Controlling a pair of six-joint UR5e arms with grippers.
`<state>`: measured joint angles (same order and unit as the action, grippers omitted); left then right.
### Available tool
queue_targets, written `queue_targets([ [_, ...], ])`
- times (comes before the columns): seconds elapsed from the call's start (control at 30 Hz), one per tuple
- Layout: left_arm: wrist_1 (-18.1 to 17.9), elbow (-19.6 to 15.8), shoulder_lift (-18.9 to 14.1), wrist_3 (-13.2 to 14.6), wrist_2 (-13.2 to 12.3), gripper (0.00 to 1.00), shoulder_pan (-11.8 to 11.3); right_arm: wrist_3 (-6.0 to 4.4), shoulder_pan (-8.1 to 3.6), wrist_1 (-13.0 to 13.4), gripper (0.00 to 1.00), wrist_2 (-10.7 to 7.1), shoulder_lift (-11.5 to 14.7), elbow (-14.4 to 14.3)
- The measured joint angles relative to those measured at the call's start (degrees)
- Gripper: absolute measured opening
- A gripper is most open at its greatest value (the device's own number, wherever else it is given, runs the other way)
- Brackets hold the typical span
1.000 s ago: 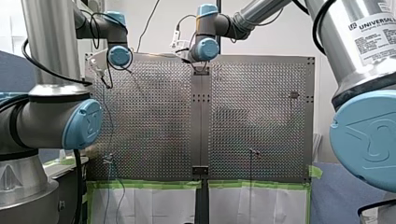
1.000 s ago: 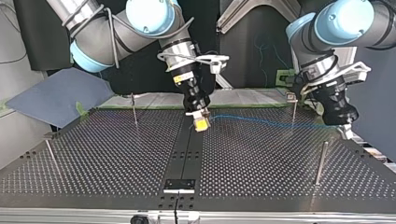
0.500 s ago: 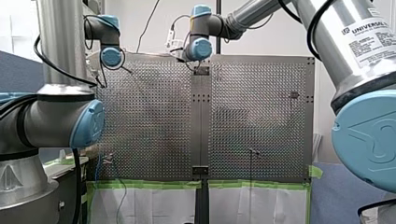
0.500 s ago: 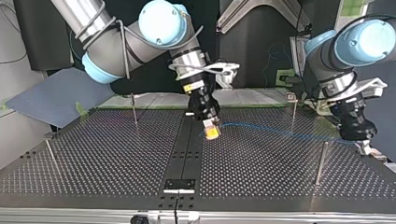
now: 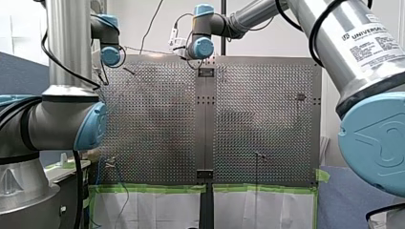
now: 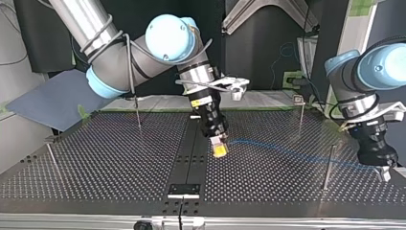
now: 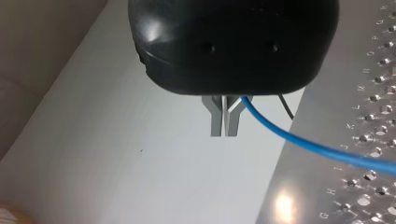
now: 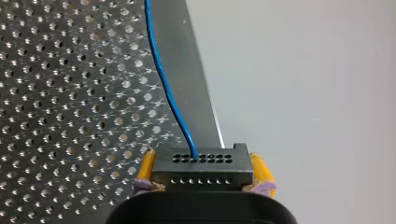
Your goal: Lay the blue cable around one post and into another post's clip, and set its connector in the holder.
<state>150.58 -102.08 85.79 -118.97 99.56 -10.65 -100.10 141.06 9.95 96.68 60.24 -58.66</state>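
Beside one post [image 6: 328, 165], left end effector [image 7: 225, 132] tight on blue cable [image 7: 299, 140], right end effector [image 6: 219, 150] on connector [image 8: 201, 169].

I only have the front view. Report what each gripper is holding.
Observer: In the right wrist view, my right gripper has its yellow pads clamped on the black connector, and the blue cable leaves the connector's face.
Operator: Now the left one.
Observer: In the left wrist view, my left gripper has its metal fingers shut, and the cable comes out at their root.
Operator: Give me the cable's route.
Observer: In the top view it spans free between the two grippers and crosses the plain post. I cannot tell on which side. It is not in the clip post.
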Motion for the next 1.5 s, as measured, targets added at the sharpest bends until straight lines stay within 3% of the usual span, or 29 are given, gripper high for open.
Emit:
queue_targets([
  [0.33, -0.1, 1.4, 4.5, -0.5, -1.5, 0.07, -1.0, -0.10, -0.48, -0.6, 0.00, 0.09, -2.1, 4.6],
  [0.6, -0.1, 1.8, 5.9, -1.2, -4.0, 0.07, -4.1, -0.26, -0.83, -1.1, 0.00, 0.36, -2.6, 8.1],
  [1.17, -0.8, 1.8, 10.3, -0.5, -8.7, 0.07, -4.8, -0.02, -0.62, -2.3, 0.00, 0.61, -6.3, 8.6],
  [1.5, -1.0, 1.7, 11.7, -0.9, -9.3, 0.07, -4.9, -0.24, -1.04, -4.6, 0.00, 0.91, -7.7, 8.5],
])
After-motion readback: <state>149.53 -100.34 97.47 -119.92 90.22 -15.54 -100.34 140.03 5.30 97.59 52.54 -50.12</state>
